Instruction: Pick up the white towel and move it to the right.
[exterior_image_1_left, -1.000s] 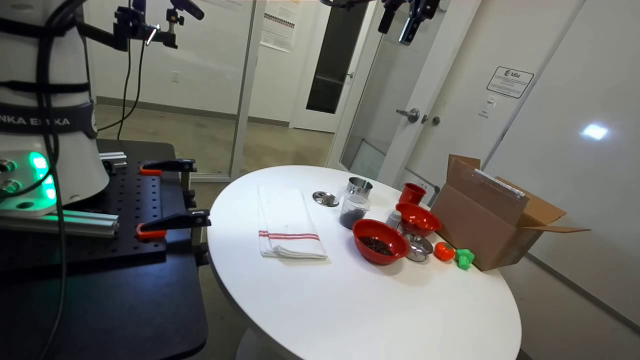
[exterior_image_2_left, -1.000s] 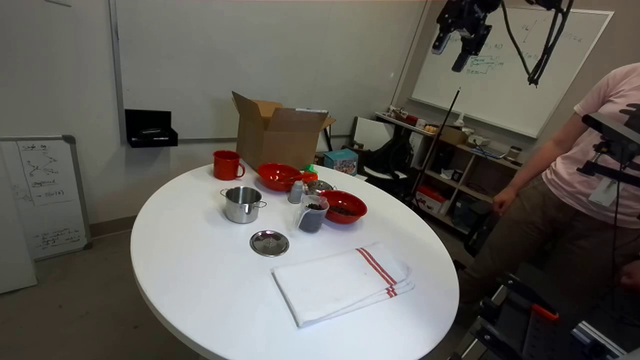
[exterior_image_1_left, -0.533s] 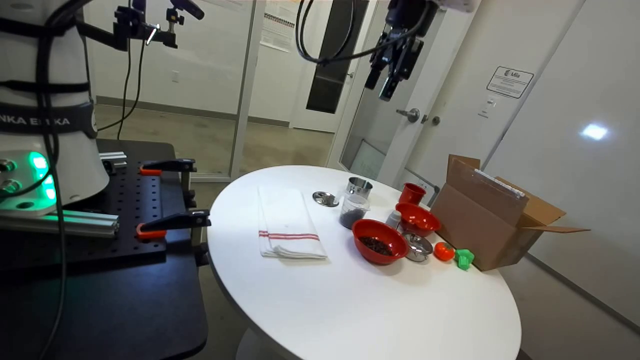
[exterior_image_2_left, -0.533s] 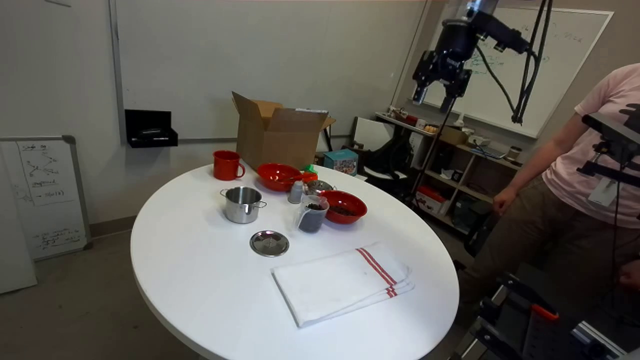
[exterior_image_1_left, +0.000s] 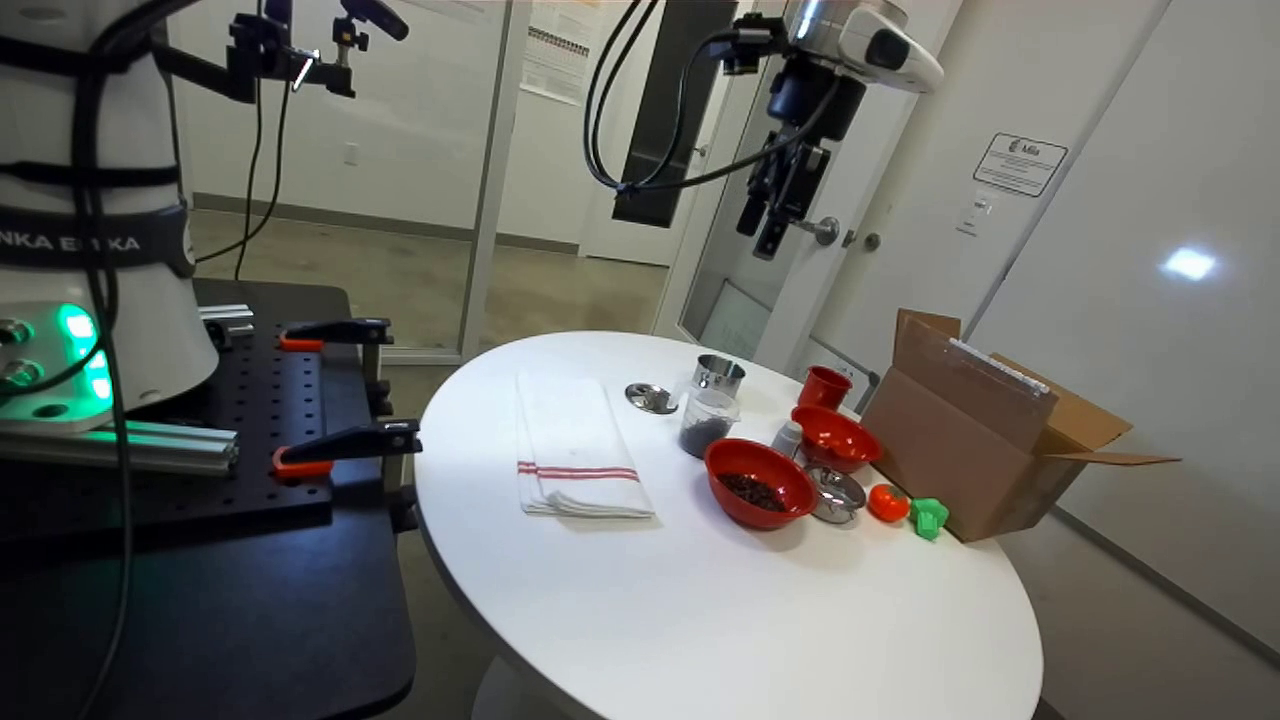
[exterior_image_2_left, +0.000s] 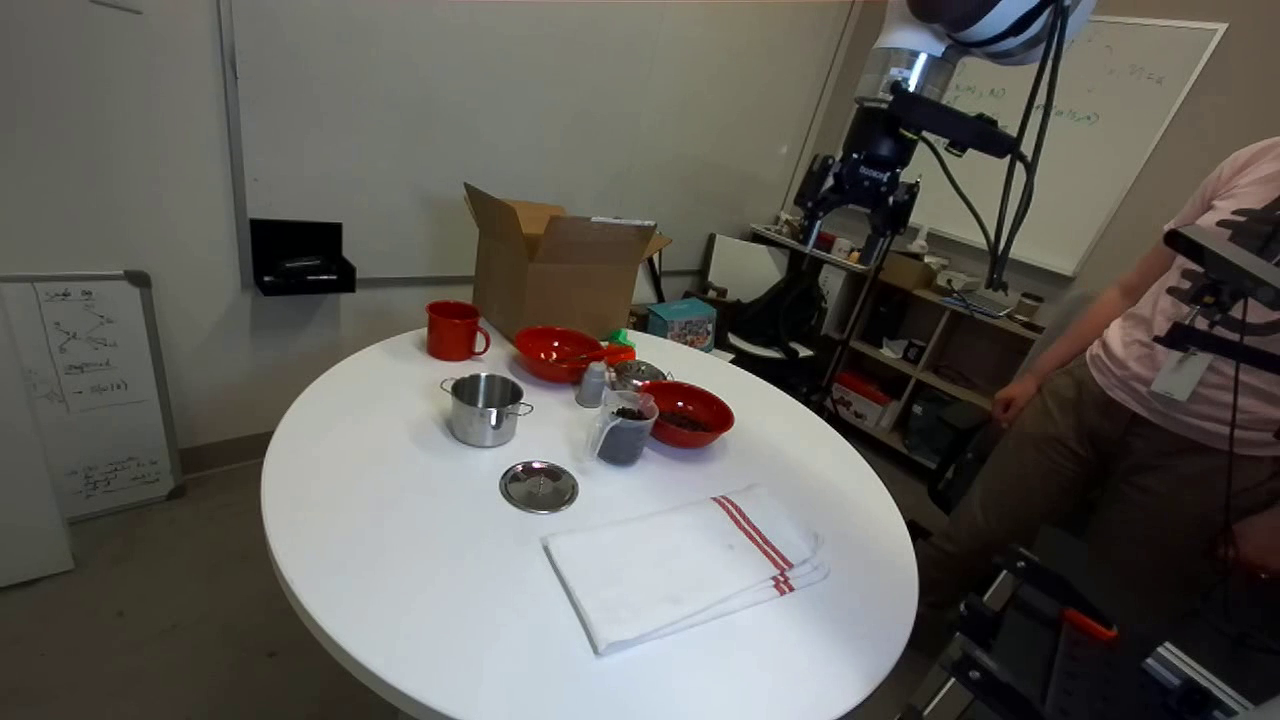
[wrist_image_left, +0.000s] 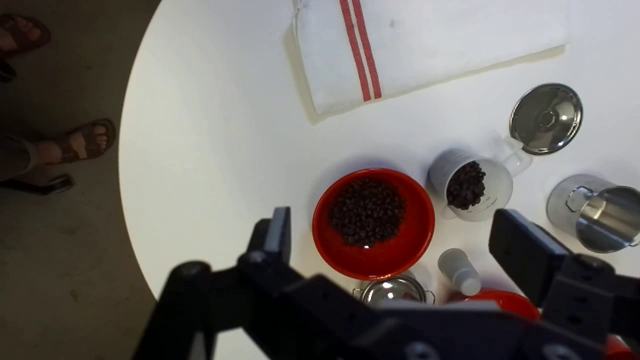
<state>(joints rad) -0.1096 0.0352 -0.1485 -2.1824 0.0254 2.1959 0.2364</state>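
Note:
The white towel (exterior_image_1_left: 575, 425) lies folded flat on the round white table (exterior_image_1_left: 780, 640), with red stripes near one end. It shows in both exterior views (exterior_image_2_left: 670, 565) and at the top of the wrist view (wrist_image_left: 440, 37), where the top edge cuts it off. My gripper (exterior_image_1_left: 758, 236) hangs high above the table, pointing down, in both exterior views (exterior_image_2_left: 839, 243). In the wrist view my gripper (wrist_image_left: 392, 222) has its fingers wide apart with nothing between them. It is above the bowl area, well apart from the towel.
Below the gripper are a red bowl (wrist_image_left: 392, 257) of dark beans, a clear measuring cup (wrist_image_left: 492, 192), a grey shaker (wrist_image_left: 457, 270) and a lidded pot (wrist_image_left: 392, 290). A steel lid (exterior_image_2_left: 540, 487) lies beside the towel. A cardboard box (exterior_image_1_left: 960, 430) stands at the table's edge.
The arm and gripper have come down from the top of both exterior views toward the table. The fingers stay apart. The towel and other table objects have not moved.

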